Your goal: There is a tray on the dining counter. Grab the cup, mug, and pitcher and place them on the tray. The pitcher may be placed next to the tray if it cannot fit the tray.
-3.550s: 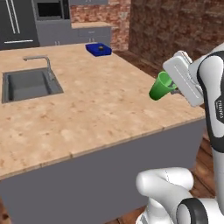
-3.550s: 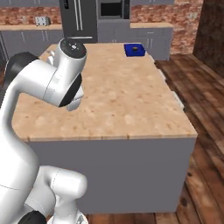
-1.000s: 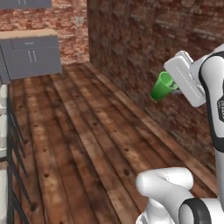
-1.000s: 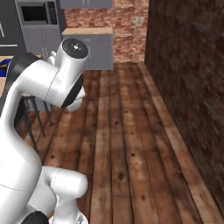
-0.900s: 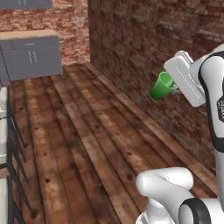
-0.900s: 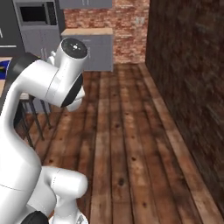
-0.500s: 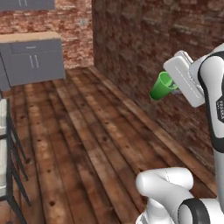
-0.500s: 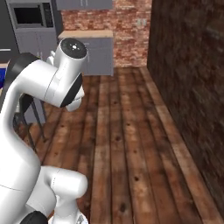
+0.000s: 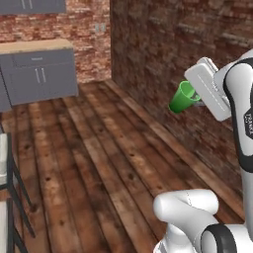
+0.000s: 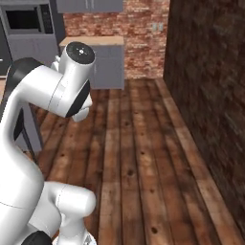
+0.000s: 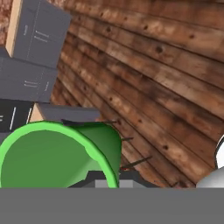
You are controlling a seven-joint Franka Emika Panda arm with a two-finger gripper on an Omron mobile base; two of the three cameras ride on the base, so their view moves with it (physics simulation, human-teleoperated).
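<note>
The cup (image 9: 181,98), a bright green tapered tumbler, hangs tilted in the air at the right of the left base view, in front of the brick wall. My gripper (image 9: 193,99) is shut on the cup, gripping it from the right side. In the hand view the cup (image 11: 57,153) lies close at the lower left with its open rim toward the camera, and it hides most of the fingers. The tray, most of the dining counter, the mug and the pitcher are out of view.
A dark brick wall (image 9: 188,44) runs along the right. Wooden floor planks (image 9: 99,163) stretch ahead to grey cabinets with a wood top (image 9: 39,69) at the far wall. A stool (image 9: 6,173) stands at the left edge. A microwave (image 10: 26,19) sits at the upper left.
The whole picture has shifted, so the camera has moved with the base: most of the counter and the sink are gone, floor and brick wall are ahead. The arm holds the cup in the same pose.
</note>
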